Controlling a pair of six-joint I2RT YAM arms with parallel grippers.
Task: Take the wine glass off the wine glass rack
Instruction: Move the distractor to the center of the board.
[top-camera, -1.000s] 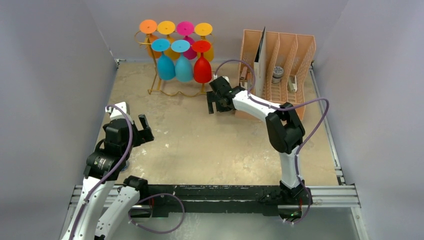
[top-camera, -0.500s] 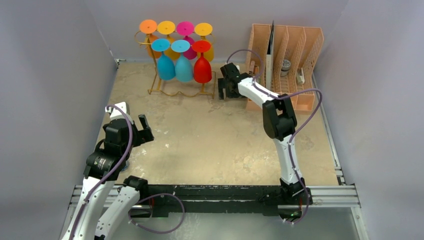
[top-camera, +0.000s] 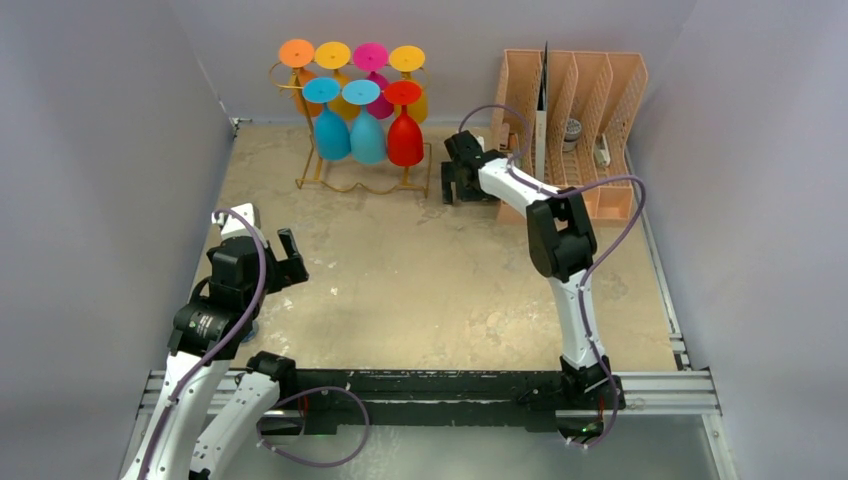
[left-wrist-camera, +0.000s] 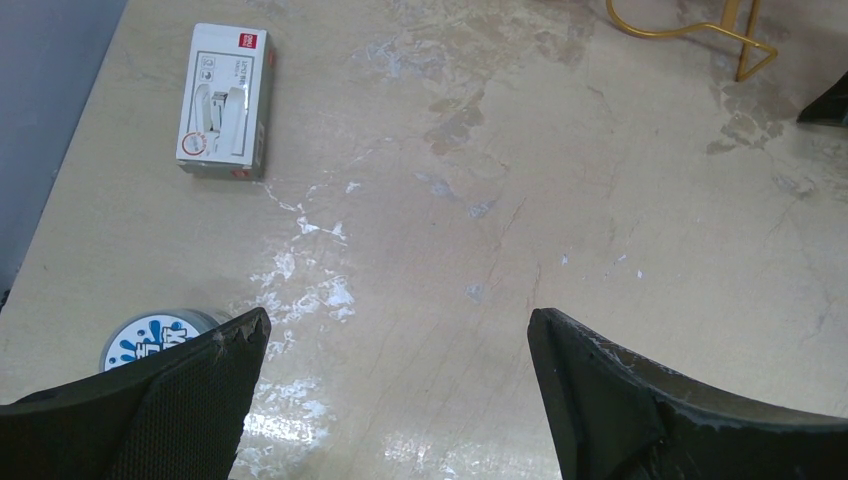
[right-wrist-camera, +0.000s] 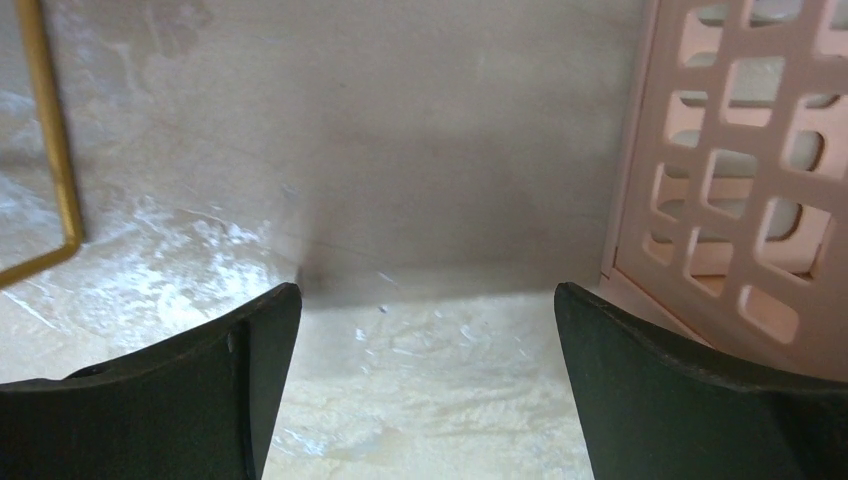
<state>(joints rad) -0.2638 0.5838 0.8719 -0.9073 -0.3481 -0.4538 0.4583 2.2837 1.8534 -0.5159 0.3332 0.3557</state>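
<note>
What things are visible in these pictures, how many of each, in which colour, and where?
table: one; beige; under everything
rack: one; gold; rear left
glasses: seven; orange, two yellow, pink, two blue, red; hanging bowl-down on the rack
organiser: one; peach; rear right, small items inside unclear
box: one; white; middle left
tin: one; white-blue top; near left, partly hidden
left gripper: one; black; open, above bare table
right gripper: one; black; open, low between rack and organiser
</note>
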